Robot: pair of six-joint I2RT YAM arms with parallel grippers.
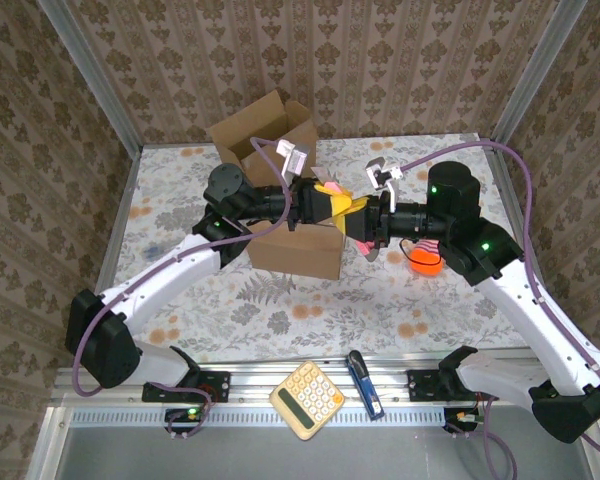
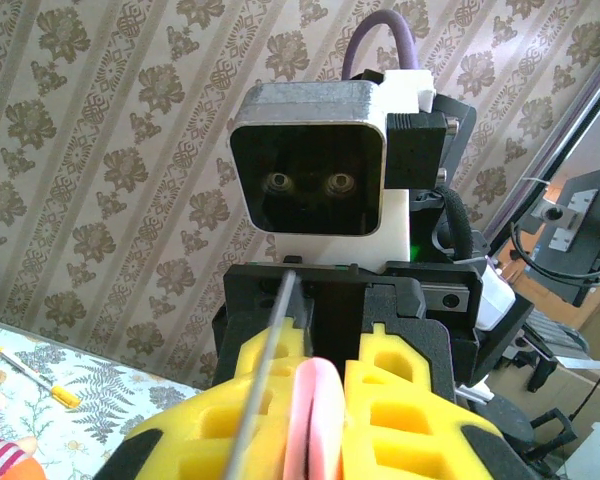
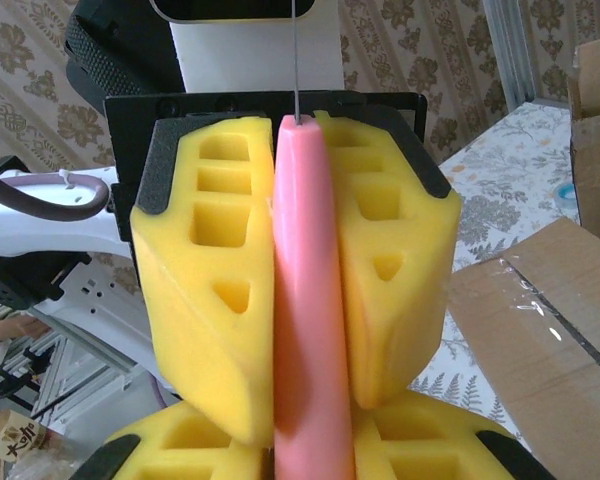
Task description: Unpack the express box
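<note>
Cardboard express box [image 1: 298, 252] stands open left of centre on the patterned bench [image 1: 170, 190]. Just above its right edge the left gripper [image 1: 338, 203], yellow fingers [image 3: 215, 290] pinched narrow, clamps a flat pink item [image 3: 302, 300], likely one of its contents held clear; the right gripper [image 1: 360, 225] meets it head-on, closed on the same item, seemingly for a handover. Fingers cover most of it, so what it is cannot be told.

walls: brown damask wallpaper [image 1: 400, 60] | tabletop [image 1: 310, 310]: pale floral print | light: even
</note>
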